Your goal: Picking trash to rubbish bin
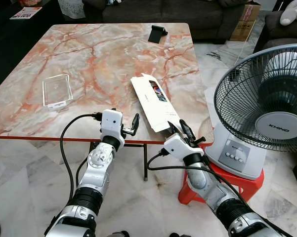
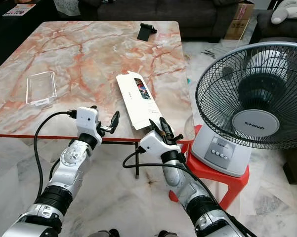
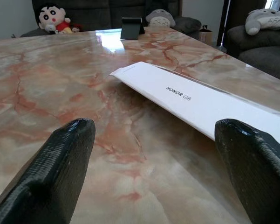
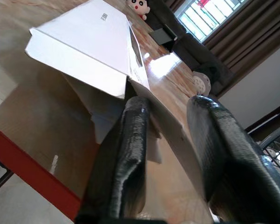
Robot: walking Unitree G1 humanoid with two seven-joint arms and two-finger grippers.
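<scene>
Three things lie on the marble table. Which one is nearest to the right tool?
The flattened white box: its near end reaches the right tool. The clear plastic tray lies far to the left, and the black stand is at the far edge.

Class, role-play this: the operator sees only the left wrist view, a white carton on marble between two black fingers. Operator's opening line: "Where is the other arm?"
Observer: The right claw is at the table's near edge, at the near end of the white carton, its fingers open.
Operator: Has it gripped the carton?
Observer: Not yet; in the right wrist view a carton flap sits by one finger, with the fingers still apart.
Operator: Any other trash?
Observer: A clear plastic tray lies on the table, to your left claw's left.
Operator: Obstacles?
Observer: A fan stands on a red stool to the right.
</scene>
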